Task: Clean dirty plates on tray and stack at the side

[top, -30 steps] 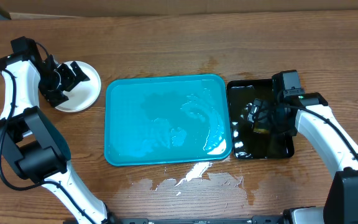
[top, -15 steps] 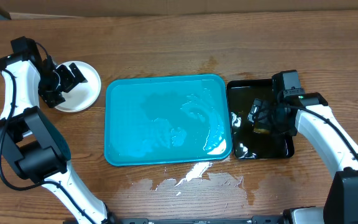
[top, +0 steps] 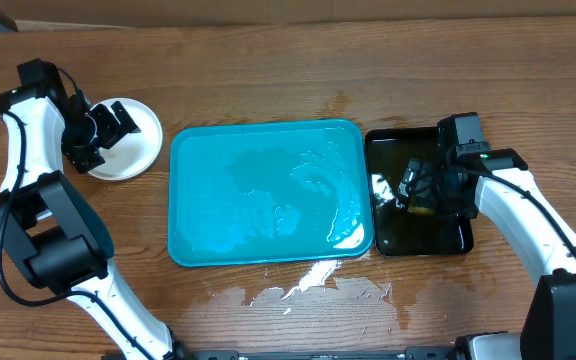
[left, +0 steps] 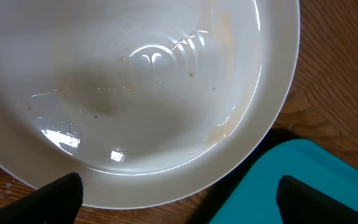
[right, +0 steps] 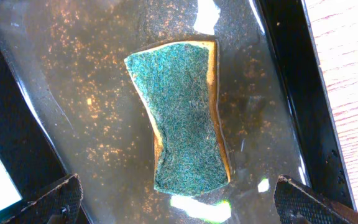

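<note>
A white plate [top: 138,145] rests on the wooden table left of the turquoise tray [top: 268,195]. The tray is wet and has no plates on it. My left gripper [top: 114,130] hovers open over the plate's left part. In the left wrist view the plate [left: 135,93] fills most of the frame, wet with faint specks, and my left gripper [left: 179,208] holds nothing. My right gripper [top: 408,190] hangs open over a green-and-yellow sponge [right: 185,118] lying in the black tray [top: 453,240]. The right gripper [right: 182,208] straddles the sponge's near end without touching it.
The black tray [right: 291,81] holds shallow water with brown specks. A water puddle [top: 308,285] lies on the table in front of the turquoise tray, whose corner [left: 303,180] is close to the plate. A cardboard edge [top: 268,10] runs along the back.
The left gripper has shifted very slightly over the plate. Glints on the water in the black tray have moved. Both grippers stay open.
</note>
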Controlling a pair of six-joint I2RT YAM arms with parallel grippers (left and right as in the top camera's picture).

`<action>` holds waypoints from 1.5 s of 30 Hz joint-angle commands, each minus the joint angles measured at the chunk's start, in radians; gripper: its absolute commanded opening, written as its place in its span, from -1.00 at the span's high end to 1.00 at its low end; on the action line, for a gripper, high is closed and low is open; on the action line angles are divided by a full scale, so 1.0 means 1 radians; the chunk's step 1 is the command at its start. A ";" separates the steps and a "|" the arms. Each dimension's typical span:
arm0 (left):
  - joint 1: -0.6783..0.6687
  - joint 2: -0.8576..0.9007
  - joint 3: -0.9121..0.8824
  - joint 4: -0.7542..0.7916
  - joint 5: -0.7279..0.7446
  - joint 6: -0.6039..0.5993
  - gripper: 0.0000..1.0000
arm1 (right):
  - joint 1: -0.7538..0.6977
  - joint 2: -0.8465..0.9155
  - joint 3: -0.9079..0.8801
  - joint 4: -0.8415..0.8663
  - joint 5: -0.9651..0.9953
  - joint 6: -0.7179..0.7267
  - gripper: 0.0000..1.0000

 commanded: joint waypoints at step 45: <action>0.004 0.008 -0.006 0.003 -0.009 0.011 -1.00 | -0.082 -1.567 -0.930 0.909 -0.055 -0.250 -1.00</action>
